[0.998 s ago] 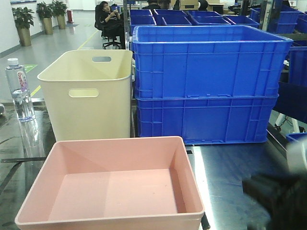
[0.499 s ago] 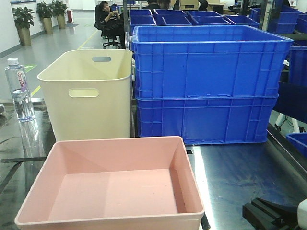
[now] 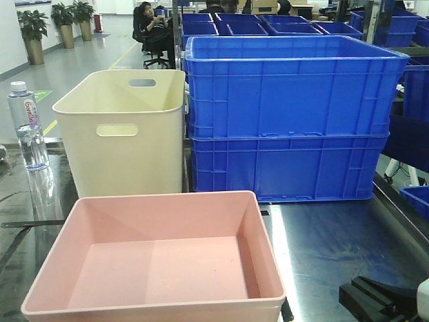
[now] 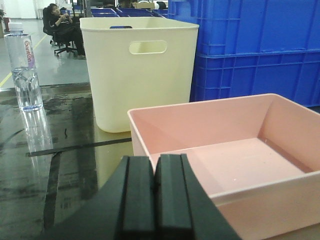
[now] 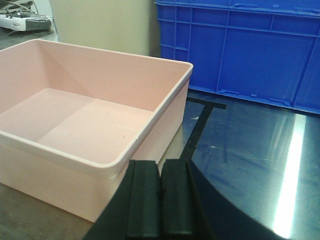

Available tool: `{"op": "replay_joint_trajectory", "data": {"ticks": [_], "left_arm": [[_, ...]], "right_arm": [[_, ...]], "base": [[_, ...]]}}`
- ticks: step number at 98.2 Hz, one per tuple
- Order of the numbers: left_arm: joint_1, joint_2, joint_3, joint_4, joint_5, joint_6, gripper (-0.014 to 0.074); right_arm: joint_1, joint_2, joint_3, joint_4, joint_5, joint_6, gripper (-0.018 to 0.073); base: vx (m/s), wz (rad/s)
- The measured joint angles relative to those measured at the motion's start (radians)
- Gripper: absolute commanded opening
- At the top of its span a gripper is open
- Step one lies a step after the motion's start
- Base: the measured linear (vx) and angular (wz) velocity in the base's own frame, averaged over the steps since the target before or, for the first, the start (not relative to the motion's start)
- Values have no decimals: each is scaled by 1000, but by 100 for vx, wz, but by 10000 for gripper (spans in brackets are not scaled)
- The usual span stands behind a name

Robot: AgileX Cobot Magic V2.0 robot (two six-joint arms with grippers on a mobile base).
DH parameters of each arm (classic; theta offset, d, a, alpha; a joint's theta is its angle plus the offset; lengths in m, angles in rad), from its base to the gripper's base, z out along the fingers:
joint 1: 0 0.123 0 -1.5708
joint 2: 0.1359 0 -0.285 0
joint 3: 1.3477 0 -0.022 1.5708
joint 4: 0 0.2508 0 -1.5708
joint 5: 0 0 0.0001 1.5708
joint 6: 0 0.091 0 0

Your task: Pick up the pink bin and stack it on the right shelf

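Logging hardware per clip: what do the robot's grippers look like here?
Both wrist views show the same build: the left gripper and right gripper each have two matte black, flat-faced rectangular fingers on a black body that flares wider. No cables or markings show. The front view shows only black, angular hardware beside a white part.

The only lettering stands on the water bottle (image 3: 27, 126): a pale label wrapped round its upper part carries red script running vertically, too small and blurred to read for certain. The same label shows in the left wrist view, likewise unreadable. Nothing else bears legible text.
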Motion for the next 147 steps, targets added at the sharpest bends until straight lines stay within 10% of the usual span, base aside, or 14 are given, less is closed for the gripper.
{"op": "replay_joint_trajectory", "data": {"ticks": [34,147], "left_arm": [[107,-285,421,111,-158,-1,-8],[113,-299,431,139,-80,-1,-8]], "right_arm": [[0,0,0,0,0,0,-11],[-29,-115,94,-15,-6,-47,-11]], "base": [[0,0],[0,0]]}}
